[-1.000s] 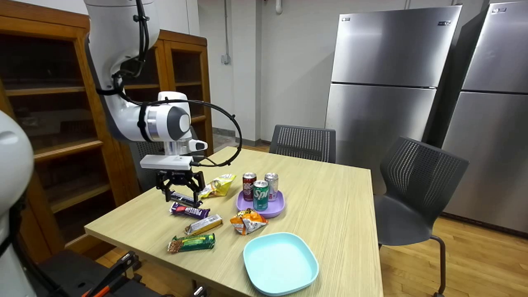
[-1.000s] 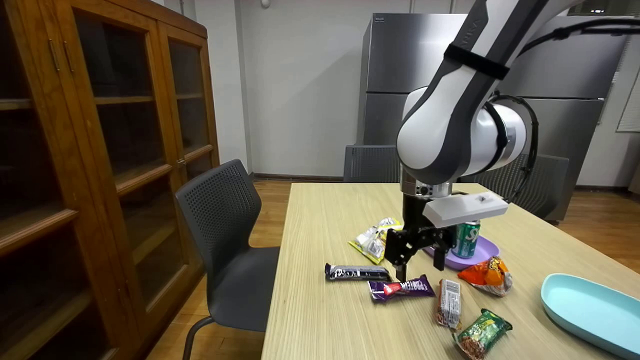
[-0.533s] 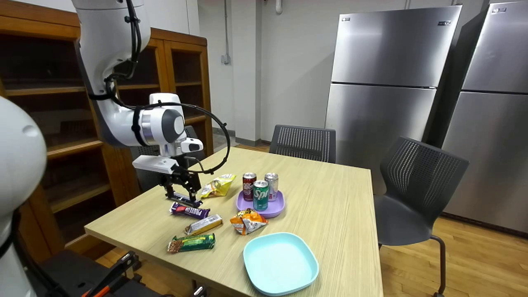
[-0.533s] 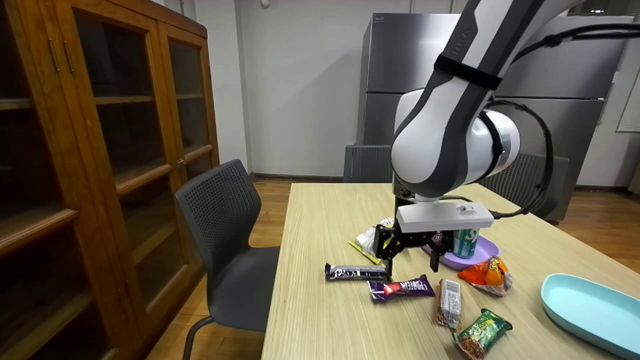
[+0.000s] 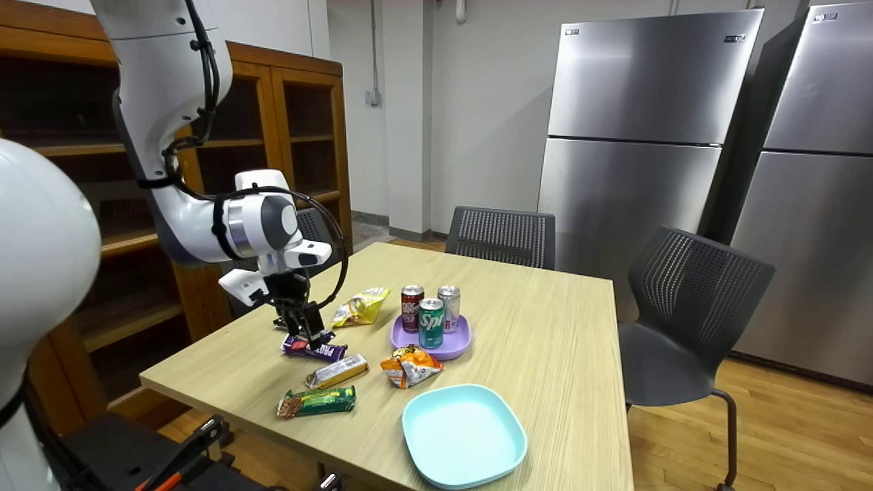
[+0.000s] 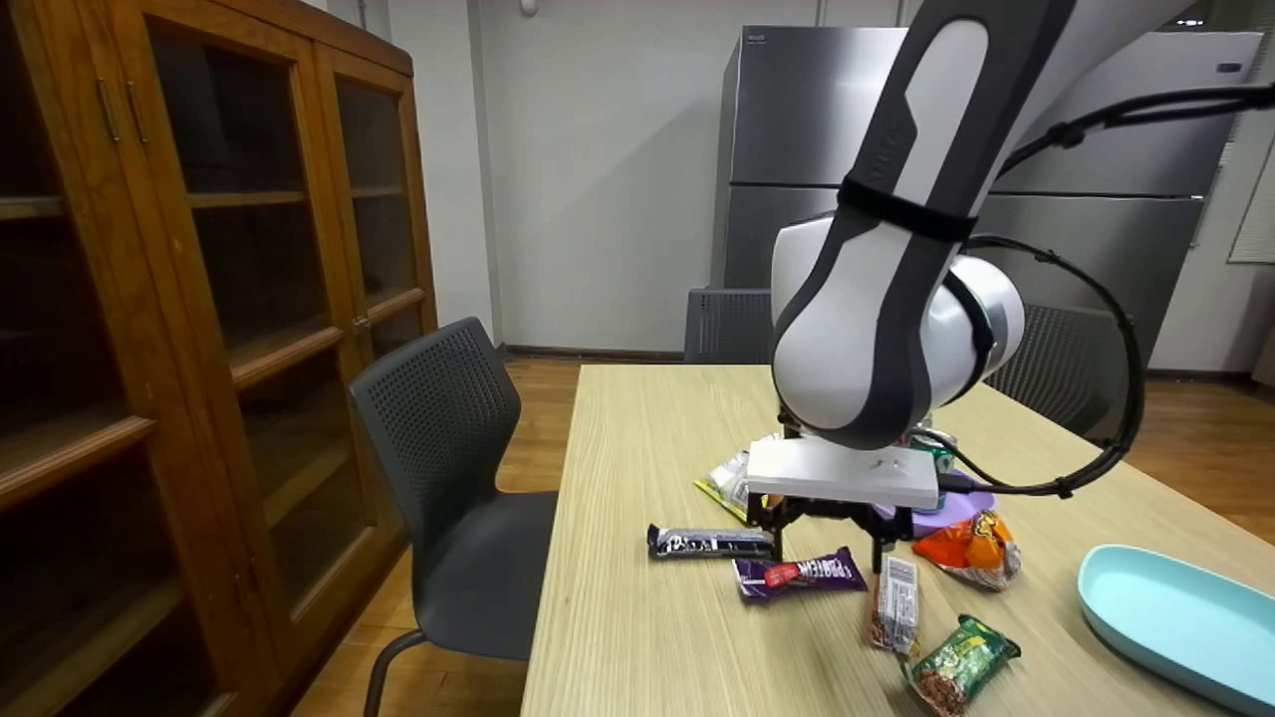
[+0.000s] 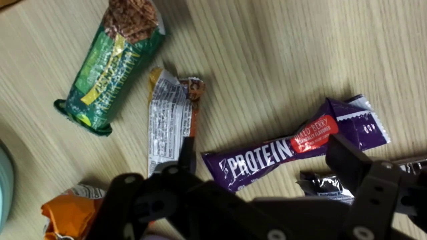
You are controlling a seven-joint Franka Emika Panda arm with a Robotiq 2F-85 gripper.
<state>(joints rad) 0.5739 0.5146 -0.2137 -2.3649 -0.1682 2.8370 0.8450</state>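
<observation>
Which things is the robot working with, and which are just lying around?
Probably in the job: open tool; purple mixed berry protein bar, nearest it.

Seemingly just lying about: green granola bar; gold-and-white snack bar; black snack bar; orange snack bag; yellow snack bag; Sprite can; purple tray; turquoise tray.

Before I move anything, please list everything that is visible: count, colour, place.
Table: 1, pale wood, foreground
Protein bar: 1, purple, on table
Other bars: 3, black, gold, green, on table
Plate: 1, purple, on table
Cans: 3, red, green, silver, on plate
Snack bags: 2, yellow, orange, near plate
Tray: 1, light blue, on table
Chairs: 3, dark grey, around table
Refrigerators: 2, silver, beyond table
Cabinetry: count unclear, brown, along wall
Robot arm: 1, white-grey, over table
Gripper: 1, black, open, near protein bar
</observation>
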